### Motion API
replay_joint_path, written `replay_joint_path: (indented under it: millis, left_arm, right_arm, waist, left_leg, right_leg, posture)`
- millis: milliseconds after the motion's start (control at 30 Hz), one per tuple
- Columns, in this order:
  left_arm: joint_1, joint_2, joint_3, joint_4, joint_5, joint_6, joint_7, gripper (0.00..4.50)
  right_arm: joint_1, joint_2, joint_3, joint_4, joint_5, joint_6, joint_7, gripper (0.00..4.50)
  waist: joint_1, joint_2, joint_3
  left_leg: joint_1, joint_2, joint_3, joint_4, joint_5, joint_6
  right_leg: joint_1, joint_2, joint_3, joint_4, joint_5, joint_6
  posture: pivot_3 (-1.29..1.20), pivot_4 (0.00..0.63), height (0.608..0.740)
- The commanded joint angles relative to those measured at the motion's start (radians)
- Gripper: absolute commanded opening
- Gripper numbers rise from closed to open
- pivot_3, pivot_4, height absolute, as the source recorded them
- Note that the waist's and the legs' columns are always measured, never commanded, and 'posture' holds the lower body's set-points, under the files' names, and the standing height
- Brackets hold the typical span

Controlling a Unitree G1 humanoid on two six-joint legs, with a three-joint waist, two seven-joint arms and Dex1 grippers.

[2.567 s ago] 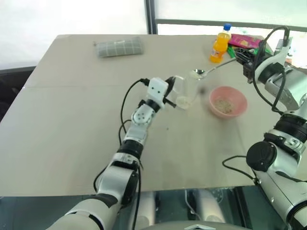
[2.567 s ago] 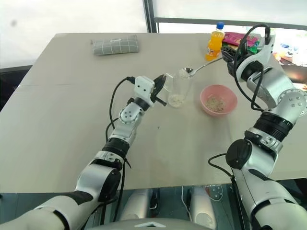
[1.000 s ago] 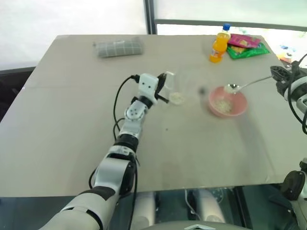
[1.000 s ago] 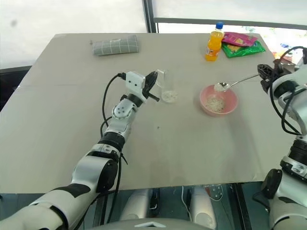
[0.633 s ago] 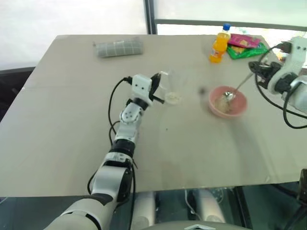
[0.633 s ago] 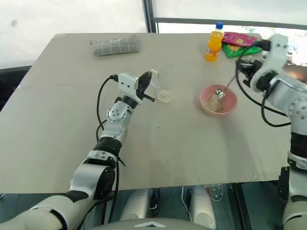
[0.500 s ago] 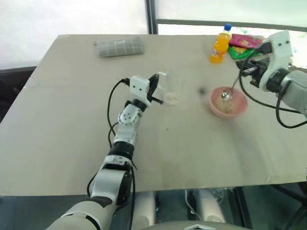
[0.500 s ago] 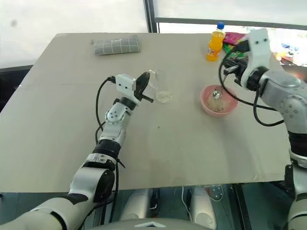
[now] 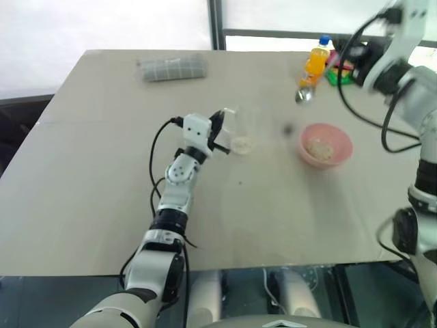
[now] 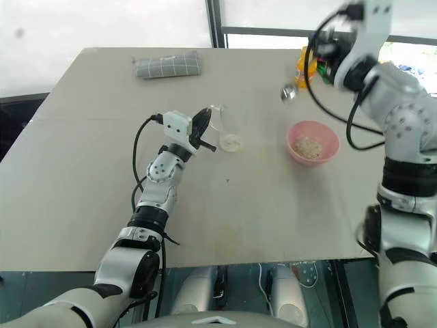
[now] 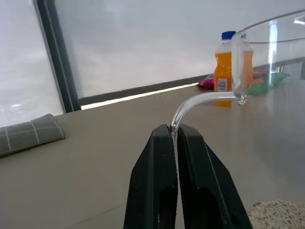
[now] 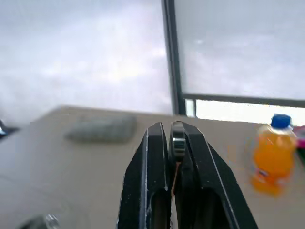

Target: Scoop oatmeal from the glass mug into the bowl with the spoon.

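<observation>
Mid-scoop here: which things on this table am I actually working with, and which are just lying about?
In the job:
glass mug, handle pinched by the left gripper
oatmeal
pink bowl
spoon, held by the right gripper

Lying about:
orange drink bottle
grey checked pouch
snack packets

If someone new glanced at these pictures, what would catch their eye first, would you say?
Probably the spoon, held in the air by the right gripper beyond the pink bowl with oatmeal in it. Next, the left gripper pinching the glass mug by its handle, mid-table.
</observation>
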State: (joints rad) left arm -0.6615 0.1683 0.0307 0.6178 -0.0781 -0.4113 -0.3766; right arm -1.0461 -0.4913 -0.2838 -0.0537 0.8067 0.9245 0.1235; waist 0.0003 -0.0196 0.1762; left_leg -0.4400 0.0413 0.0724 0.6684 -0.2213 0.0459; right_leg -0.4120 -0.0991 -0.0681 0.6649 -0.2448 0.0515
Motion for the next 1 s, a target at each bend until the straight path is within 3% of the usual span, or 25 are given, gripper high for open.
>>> replay_joint_path:
  millis: [33, 367, 567, 600, 700, 833, 1000]
  left_arm:
    - [-0.007, 0.003, -0.008, -0.049, -0.001, -0.033, -0.02, 0.09]
    - [0.003, -0.022, -0.016, -0.01, 0.01, -0.069, -0.016, 0.09]
    - [-0.019, -0.061, -0.014, 0.064, 0.032, -0.106, 0.028, 0.09]
    - [-0.024, -0.064, -0.018, 0.081, 0.045, -0.125, 0.039, 0.0]
    - [-0.031, -0.076, -0.017, 0.129, 0.065, -0.164, 0.071, 0.0]
    - [-0.014, -0.085, -0.023, 0.161, 0.08, -0.207, 0.086, 0.0]
    - [0.007, -0.082, -0.022, 0.162, 0.079, -0.238, 0.087, 0.0]
  right_arm:
    - [-0.038, 0.068, -0.073, -0.019, 0.098, 0.061, -0.077, 0.0]
    - [0.055, 0.213, 0.006, -0.119, 0.155, 0.184, -0.139, 0.0]
    - [0.103, 0.194, 0.09, -0.075, 0.081, 0.175, -0.065, 0.0]
    - [0.106, 0.184, 0.102, -0.067, 0.065, 0.169, -0.046, 0.76]
    - [0.107, 0.183, 0.111, -0.048, 0.026, 0.132, -0.023, 1.93]
    - [0.11, 0.206, 0.086, -0.046, 0.01, 0.097, -0.024, 3.84]
    - [0.115, 0.206, 0.079, -0.05, -0.007, 0.082, -0.018, 3.84]
  waist:
    - [0.003, 0.0, 0.0]
    - [0.007, 0.0, 0.0]
    - [0.011, 0.0, 0.0]
    - [0.012, 0.0, 0.0]
    - [0.011, 0.0, 0.0]
    - [0.011, 0.0, 0.0]
    - [0.011, 0.001, 0.0]
  left_leg:
    - [0.0, 0.0, 0.0, 0.0, 0.0, 0.0]
    - [-0.008, -0.001, -0.001, 0.001, 0.0, 0.0]
    - [-0.008, -0.001, -0.001, 0.002, 0.0, 0.0]
    - [-0.008, -0.001, -0.001, 0.002, -0.001, 0.002]
    - [-0.008, -0.001, -0.001, 0.002, -0.002, 0.004]
    - [-0.008, -0.001, -0.002, 0.002, -0.002, 0.003]
    - [-0.008, -0.001, -0.001, 0.002, -0.002, 0.003]
  right_leg:
    - [0.0, 0.0, 0.0, 0.0, 0.0, 0.0]
    - [-0.005, 0.0, -0.001, -0.001, 0.001, 0.001]
    - [-0.005, 0.0, -0.001, -0.001, 0.001, 0.002]
    - [-0.005, 0.0, -0.001, -0.001, 0.001, 0.002]
    - [-0.005, 0.0, -0.001, -0.001, 0.001, 0.002]
    - [-0.005, 0.0, -0.001, 0.0, 0.001, 0.002]
    - [-0.005, 0.0, -0.001, 0.0, 0.001, 0.002]
  posture:
    - [0.0, 0.15, 0.718]
    - [0.0, 0.15, 0.718]
    - [0.0, 0.15, 0.718]
    - [0.0, 0.15, 0.718]
    - [0.0, 0.15, 0.718]
    - [0.0, 0.15, 0.718]
    - [0.0, 0.15, 0.718]
